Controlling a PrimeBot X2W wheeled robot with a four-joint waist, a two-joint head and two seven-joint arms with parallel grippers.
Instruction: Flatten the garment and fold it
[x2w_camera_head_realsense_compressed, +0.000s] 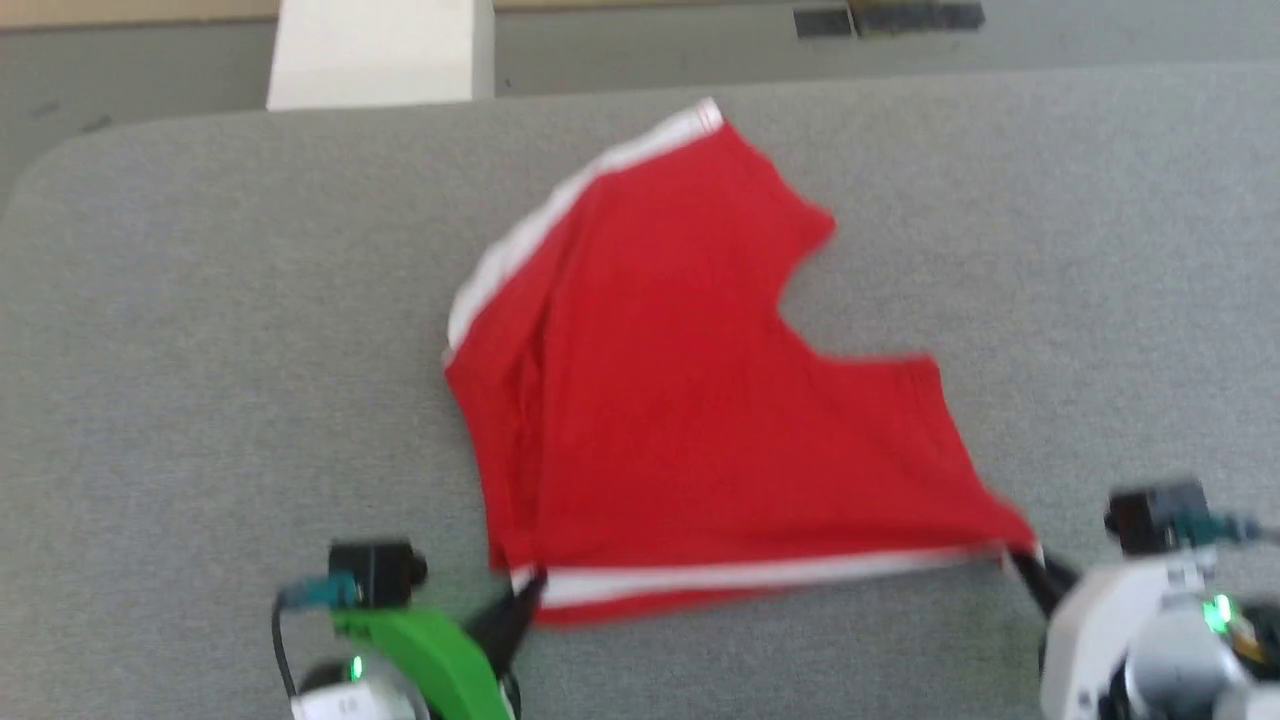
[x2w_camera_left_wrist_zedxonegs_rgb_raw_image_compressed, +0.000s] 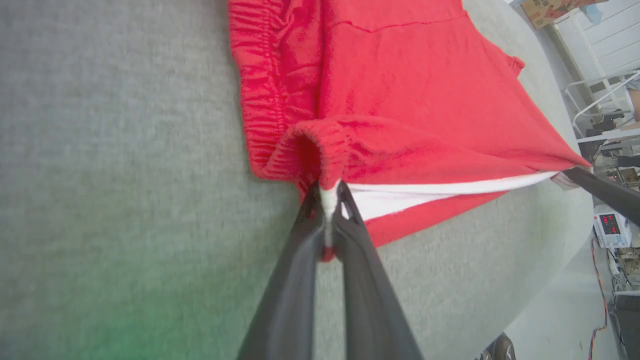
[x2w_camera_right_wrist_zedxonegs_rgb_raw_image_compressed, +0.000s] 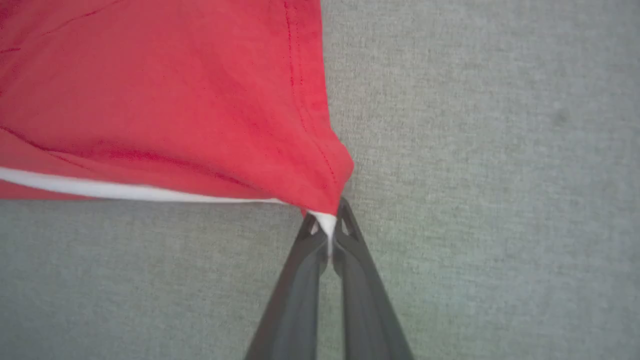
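Observation:
The garment (x2w_camera_head_realsense_compressed: 690, 400) is a bright red pair of shorts with white side bands, spread on the grey table (x2w_camera_head_realsense_compressed: 200, 350). Its near white-banded edge is stretched taut between my two grippers. My left gripper (x2w_camera_head_realsense_compressed: 528, 588) is shut on the near left corner by the gathered waistband (x2w_camera_left_wrist_zedxonegs_rgb_raw_image_compressed: 327, 197). My right gripper (x2w_camera_head_realsense_compressed: 1020, 562) is shut on the near right corner, pinching a white tip of cloth (x2w_camera_right_wrist_zedxonegs_rgb_raw_image_compressed: 327, 222). The far white band (x2w_camera_head_realsense_compressed: 590, 185) lies flat toward the table's back. In the left wrist view the right gripper's dark finger (x2w_camera_left_wrist_zedxonegs_rgb_raw_image_compressed: 600, 187) shows at the far corner.
A white box or post (x2w_camera_head_realsense_compressed: 380, 50) stands beyond the table's far edge. The grey table's rounded corner (x2w_camera_head_realsense_compressed: 60, 160) is at the far left. Floor, shelving and electronics (x2w_camera_left_wrist_zedxonegs_rgb_raw_image_compressed: 610, 225) show past the table's edge in the left wrist view.

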